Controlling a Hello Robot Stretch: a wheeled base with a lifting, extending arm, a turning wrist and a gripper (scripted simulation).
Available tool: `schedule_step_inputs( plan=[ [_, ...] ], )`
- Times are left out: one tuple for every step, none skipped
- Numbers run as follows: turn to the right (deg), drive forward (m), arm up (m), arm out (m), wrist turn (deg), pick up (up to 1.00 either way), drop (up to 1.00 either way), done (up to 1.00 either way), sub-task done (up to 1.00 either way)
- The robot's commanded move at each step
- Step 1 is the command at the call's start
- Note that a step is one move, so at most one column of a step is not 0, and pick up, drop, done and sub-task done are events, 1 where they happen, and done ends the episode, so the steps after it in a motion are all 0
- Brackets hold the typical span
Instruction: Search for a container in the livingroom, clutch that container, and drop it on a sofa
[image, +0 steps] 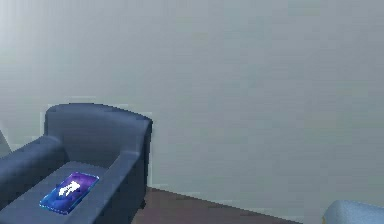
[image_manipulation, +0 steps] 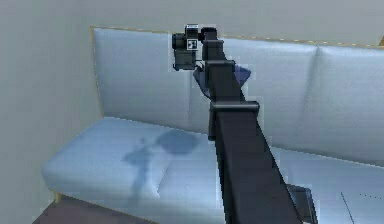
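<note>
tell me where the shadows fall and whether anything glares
Arm side view: a soft dark shadow lies on the sofa seat, left of the arm. Forward view: the wall is softly lit without glare; the flat item on the armchair shows a bright sheen.

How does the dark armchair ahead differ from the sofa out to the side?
Colour: the armchair is dark slate blue, while the sofa is pale blue. Width: the armchair seats one between its two arms, while the sofa's back runs across several cushions. Load: a flat blue-purple thing lies on the armchair's seat, none such on the sofa's. Both are upholstered and stand against a pale wall.
</note>
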Motion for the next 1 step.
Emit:
schedule_step_inputs(
  plan=[
    [0.0,0.00,0.00,0.00,36.0,0.00,0.00,0.00,0.00]
  ],
)
